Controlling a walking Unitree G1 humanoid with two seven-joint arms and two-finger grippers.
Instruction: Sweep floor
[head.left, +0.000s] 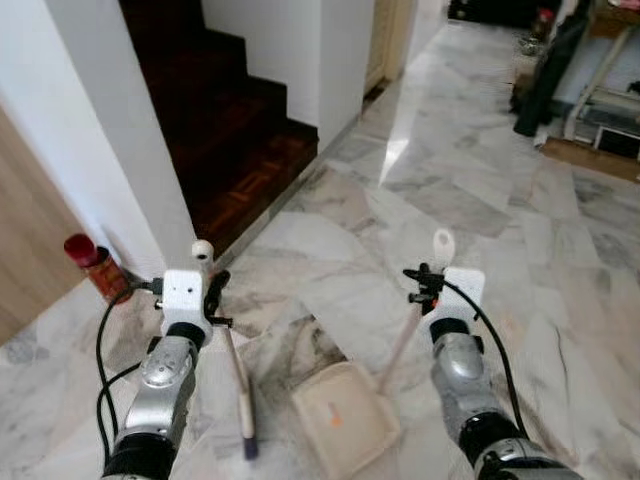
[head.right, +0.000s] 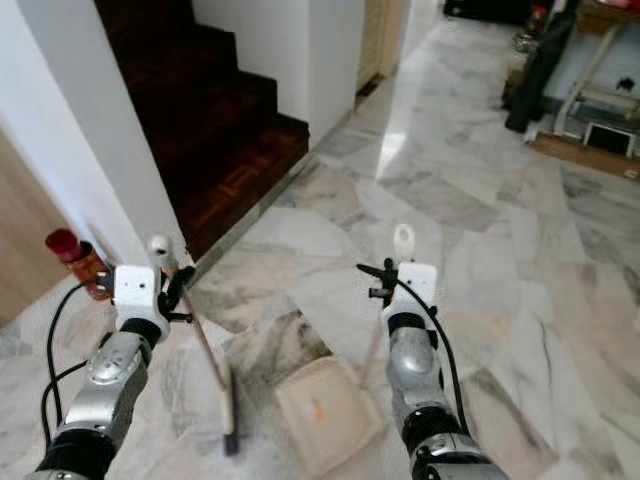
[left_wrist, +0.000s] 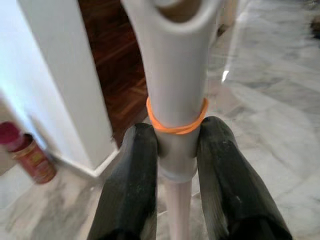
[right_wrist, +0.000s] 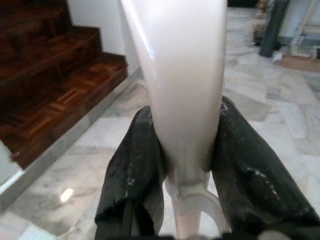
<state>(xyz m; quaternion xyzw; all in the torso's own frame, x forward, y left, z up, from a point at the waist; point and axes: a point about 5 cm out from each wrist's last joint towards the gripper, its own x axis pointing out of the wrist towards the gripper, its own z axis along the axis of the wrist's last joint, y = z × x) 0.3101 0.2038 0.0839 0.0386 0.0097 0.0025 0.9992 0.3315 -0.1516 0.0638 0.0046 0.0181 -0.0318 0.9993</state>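
Observation:
My left gripper (head.left: 214, 290) is shut on the white handle of a small broom (head.left: 236, 372), whose dark bristle end rests on the marble floor (head.left: 470, 200) near my feet. In the left wrist view the black fingers (left_wrist: 131, 175) clamp the broom handle (left_wrist: 176, 100) just below an orange rubber band (left_wrist: 176, 125). My right gripper (head.left: 424, 285) is shut on the long pale handle of a cream dustpan (head.left: 345, 412), which lies flat on the floor between my arms. Seen from the right wrist, both fingers (right_wrist: 137, 170) press the dustpan handle (right_wrist: 180, 90).
A white wall corner (head.left: 120, 130) and dark wooden stairs (head.left: 235, 130) rise ahead on the left. A red canister (head.left: 95, 265) stands at the wall's base. Furniture legs and a dark bag (head.left: 545, 80) sit at the far right. Open marble runs ahead and right.

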